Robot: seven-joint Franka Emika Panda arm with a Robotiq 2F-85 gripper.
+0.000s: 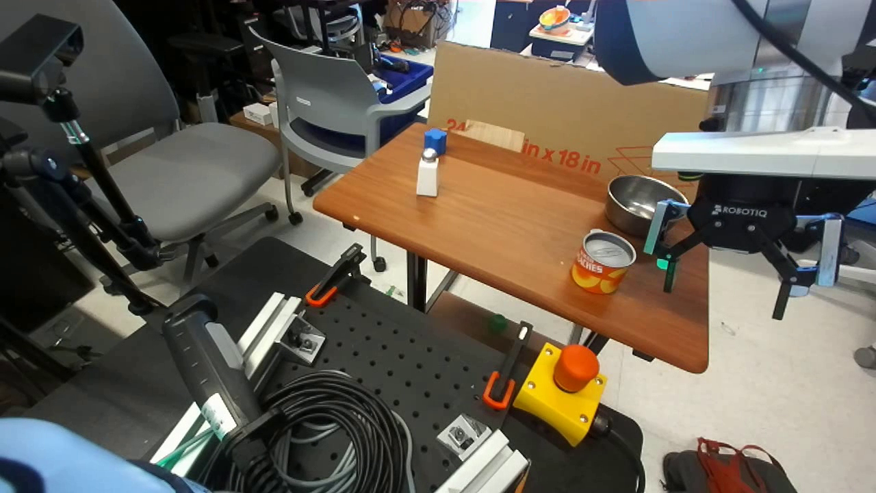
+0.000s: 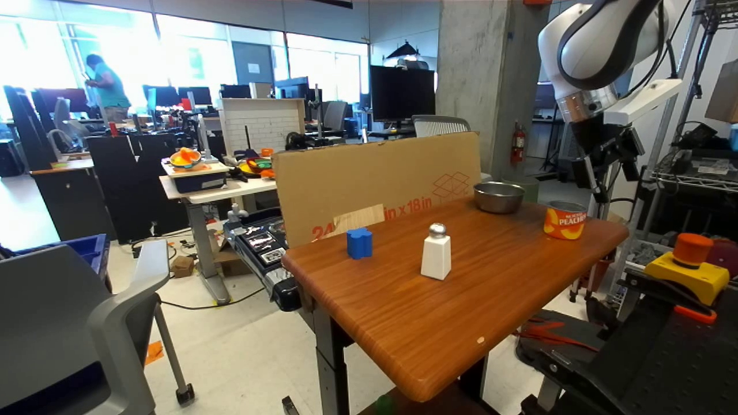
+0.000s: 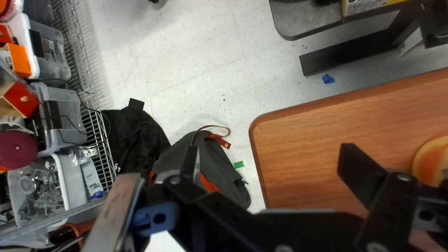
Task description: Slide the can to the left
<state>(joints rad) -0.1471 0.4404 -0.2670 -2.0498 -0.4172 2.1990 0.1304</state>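
The can (image 1: pixel 599 269) is a short tin with an orange and yellow peaches label and a silvery rim. It stands upright on the wooden table (image 1: pixel 479 226), near the robot's end, also in an exterior view (image 2: pixel 565 222). In the wrist view only part of the can (image 3: pixel 431 161) shows at the right edge, partly hidden behind a finger. My gripper (image 1: pixel 725 287) is open and empty, its fingers wide apart. It hangs above and beside the can, over the table's end, not touching it. In the wrist view the gripper (image 3: pixel 269 152) has table and floor between its fingers.
A silver metal bowl (image 1: pixel 640 209) stands behind the can. A white shaker (image 2: pixel 436 256) with a metal top and a blue block (image 2: pixel 359 243) stand toward the table's far end. A cardboard sheet (image 1: pixel 568 109) stands along the back edge. A yellow emergency-stop box (image 1: pixel 558 397) sits in front.
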